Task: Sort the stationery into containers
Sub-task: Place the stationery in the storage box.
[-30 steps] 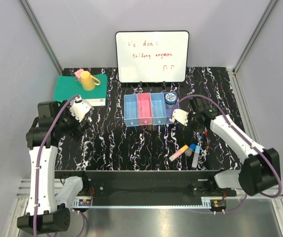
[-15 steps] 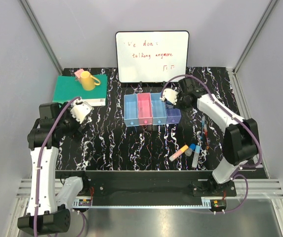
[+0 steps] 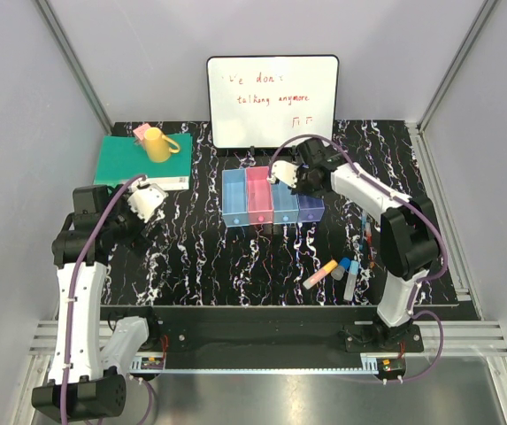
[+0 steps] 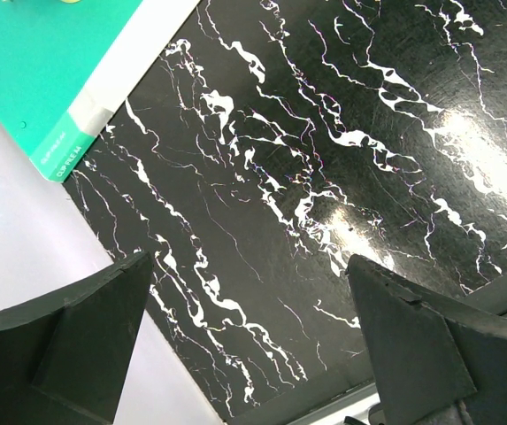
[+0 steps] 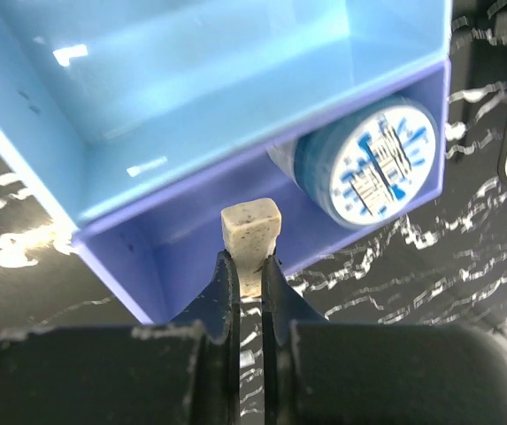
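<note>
Right wrist view, right gripper (image 5: 250, 270) pinched on small tan block (image 5: 250, 232) above purple translucent plastic bin (image 5: 191, 232), round blue-white patterned roll (image 5: 368, 163) inside that bin, left gripper (image 4: 253, 341) wide apart, holding nothing.

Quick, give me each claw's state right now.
Left claw: open, holding nothing, above the table.
Right claw: closed on the small tan block, at the purple bin.

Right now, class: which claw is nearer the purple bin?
Right. The right claw, gripping the tan block, hovers by the purple bin; the left claw sits far left.
</note>
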Controlling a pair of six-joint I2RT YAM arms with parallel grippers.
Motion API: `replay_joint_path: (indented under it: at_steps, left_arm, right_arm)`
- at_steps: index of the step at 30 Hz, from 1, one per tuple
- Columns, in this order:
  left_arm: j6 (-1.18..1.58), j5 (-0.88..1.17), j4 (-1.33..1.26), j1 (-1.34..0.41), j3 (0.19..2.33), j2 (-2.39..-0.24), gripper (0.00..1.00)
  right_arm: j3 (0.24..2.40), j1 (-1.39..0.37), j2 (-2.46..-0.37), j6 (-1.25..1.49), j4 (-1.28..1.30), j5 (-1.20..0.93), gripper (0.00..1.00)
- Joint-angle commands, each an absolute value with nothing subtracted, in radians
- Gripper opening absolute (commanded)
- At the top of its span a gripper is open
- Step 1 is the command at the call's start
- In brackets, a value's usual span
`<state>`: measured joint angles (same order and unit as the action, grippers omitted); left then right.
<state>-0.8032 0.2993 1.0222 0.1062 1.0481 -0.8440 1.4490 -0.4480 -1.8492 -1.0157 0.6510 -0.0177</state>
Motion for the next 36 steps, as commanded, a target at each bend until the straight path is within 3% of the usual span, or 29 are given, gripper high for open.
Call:
replay_joint_path:
  at_steps: [1, 17, 19, 20, 21, 25, 28, 36]
  left_arm:
    - [-0.802, 0.296, 0.977, 0.103, 1.045, -0.830, 0.99]
    - [-0.804, 0.301, 0.977, 0.103, 1.035, -0.819, 0.99]
    - [-0.804, 0.298, 0.977, 0.103, 1.037, -0.818, 0.99]
    - [-0.804, 0.298, 0.976, 0.103, 1.038, -0.818, 0.99]
    - [-0.804, 0.299, 0.977, 0.103, 1.039, -0.818, 0.99]
    - [-0.805, 0.299, 0.977, 0.103, 1.037, -0.816, 0.99]
    - [-0.804, 0.307, 0.979, 0.104, 1.042, -0.816, 0.99]
    - [-0.792, 0.376, 1.011, 0.077, 1.077, -0.859, 0.99]
  right_arm:
    - [1.483, -0.482, -1.858, -1.026, 0.627, -0.023, 0.00]
    - [1.413, -0.486, -1.856, -1.045, 0.595, 0.015, 0.01]
    - [1.413, -0.486, -1.856, -1.043, 0.594, 0.020, 0.13]
    - [1.413, -0.486, -1.853, -1.043, 0.591, 0.021, 0.35]
    - [1.414, -0.486, -1.853, -1.045, 0.586, 0.025, 0.44]
    - [1.419, -0.486, -1.835, -1.013, 0.566, 0.035, 0.66]
    - [1.430, -0.486, -1.815, -0.977, 0.551, 0.035, 0.73]
    - [1.479, -0.483, -1.668, -0.776, 0.493, 0.101, 0.75]
